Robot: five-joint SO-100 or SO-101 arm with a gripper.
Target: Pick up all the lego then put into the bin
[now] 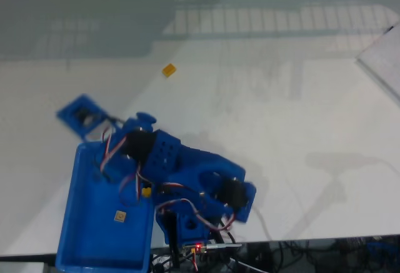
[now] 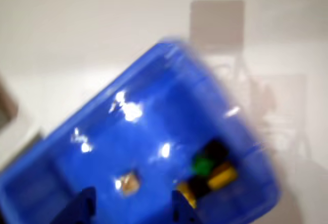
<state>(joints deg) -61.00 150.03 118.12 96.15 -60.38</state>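
One tan lego (image 2: 129, 183) is sitting inside the bin (image 2: 154, 126), well below the end effector (image 2: 134, 209) fingertips (spread apart, holding nothing); yellow lego (image 1: 169, 70) is lying on the bench (image 1: 281, 129), well apart.

The bin (image 1: 81, 223) is glossy blue, with white glints on its floor in the wrist view (image 2: 128, 131). A tan-beige brick (image 1: 119, 217) lies inside it; a yellow-orange brick (image 1: 169, 70) sits on the white tabletop (image 1: 281, 110) at twelve o'clock from the bin. The arm (image 1: 187, 173) is blue with black servos and red-and-white wires. The tool (image 2: 133, 206) tips are black.
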